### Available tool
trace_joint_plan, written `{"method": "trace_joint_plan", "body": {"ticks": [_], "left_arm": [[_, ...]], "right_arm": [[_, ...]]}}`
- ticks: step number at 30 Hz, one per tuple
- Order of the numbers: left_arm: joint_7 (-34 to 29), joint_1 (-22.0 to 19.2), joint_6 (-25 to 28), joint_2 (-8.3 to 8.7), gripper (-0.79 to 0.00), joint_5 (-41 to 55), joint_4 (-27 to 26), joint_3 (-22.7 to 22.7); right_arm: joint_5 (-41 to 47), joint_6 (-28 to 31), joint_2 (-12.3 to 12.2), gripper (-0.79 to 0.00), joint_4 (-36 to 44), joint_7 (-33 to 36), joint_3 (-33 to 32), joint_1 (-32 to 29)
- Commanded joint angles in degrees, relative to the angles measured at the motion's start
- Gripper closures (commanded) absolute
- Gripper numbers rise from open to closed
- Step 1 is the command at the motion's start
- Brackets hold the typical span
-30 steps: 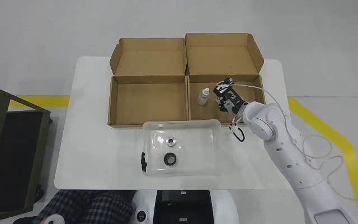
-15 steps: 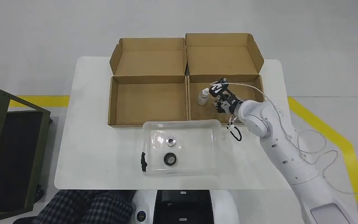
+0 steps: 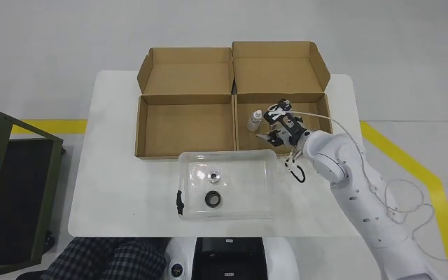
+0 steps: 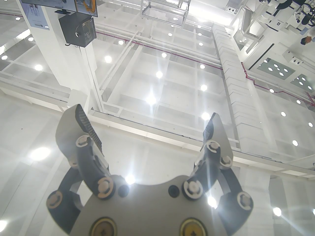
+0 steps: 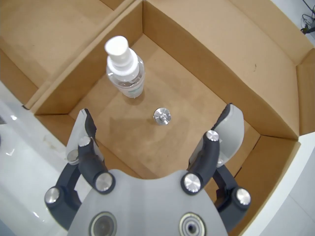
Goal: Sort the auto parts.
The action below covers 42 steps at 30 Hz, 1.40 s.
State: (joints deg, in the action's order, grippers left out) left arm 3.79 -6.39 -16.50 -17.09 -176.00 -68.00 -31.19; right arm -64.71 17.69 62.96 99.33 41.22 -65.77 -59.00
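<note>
Right gripper (image 5: 157,111): mine, fingers spread wide with nothing between them. It hangs over the near half of the right box (image 3: 316,82), pointing roughly toward 9 o'clock.
Left gripper (image 4: 145,113): also mine, spread wide and empty, aimed up at the ceiling (image 4: 172,79).
Metal part (image 5: 162,117): a small round silver piece lying flat on the right box's floor. I see it through the gap between my right fingers, touching neither of them. It is near the bottle but apart from it.
Bottle (image 5: 125,74): clear with a white pump cap, standing upright in the right box. It is close to the wall shared with the left box and sits at about 9 o'clock from my right gripper.
Left box (image 3: 185,129): open cardboard with its lid folded back toward 12 o'clock. It touches the right box along one side.
Bin (image 3: 259,189): clear plastic, just at 6 o'clock of the two boxes and straddling their shared wall.
Silver part (image 3: 212,176): in the bin, on the side nearer the boxes.
Black ring (image 3: 213,199): in the bin, at 6 o'clock from the silver part, close to it but apart.
Table (image 3: 119,175): white; it bears the boxes and the bin.
</note>
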Motion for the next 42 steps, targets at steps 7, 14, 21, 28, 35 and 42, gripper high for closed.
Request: {"method": "trace_joint_plan", "body": {"ticks": [7,14,21,28,35,42], "left_arm": [[0.0,0.0,0.0,0.00,-0.785,0.0,0.0,0.0],[0.0,0.0,0.0,0.00,-0.785,0.0,0.0,0.0],[0.0,0.0,0.0,0.00,-0.785,0.0,0.0,0.0],[0.0,0.0,0.0,0.00,-0.785,0.0,0.0,0.0],[0.0,0.0,0.0,0.00,-0.785,0.0,0.0,0.0],[0.0,0.0,0.0,0.00,-0.785,0.0,0.0,0.0]], "right_arm": [[2.2,9.7,-1.7,-0.785,10.3,-3.4,-6.7,-9.1],[4.5,20.4,-2.6,-0.785,14.3,-2.3,-7.2,-12.0],[2.2,23.1,-2.9,-0.785,20.8,2.4,-2.5,-14.4],[2.9,22.2,-2.5,-0.785,22.4,6.7,2.9,-12.0],[3.9,19.6,-2.1,-0.785,21.7,7.4,6.0,-9.8],[4.0,19.5,-2.0,-0.785,21.4,6.1,5.9,-9.7]]}}
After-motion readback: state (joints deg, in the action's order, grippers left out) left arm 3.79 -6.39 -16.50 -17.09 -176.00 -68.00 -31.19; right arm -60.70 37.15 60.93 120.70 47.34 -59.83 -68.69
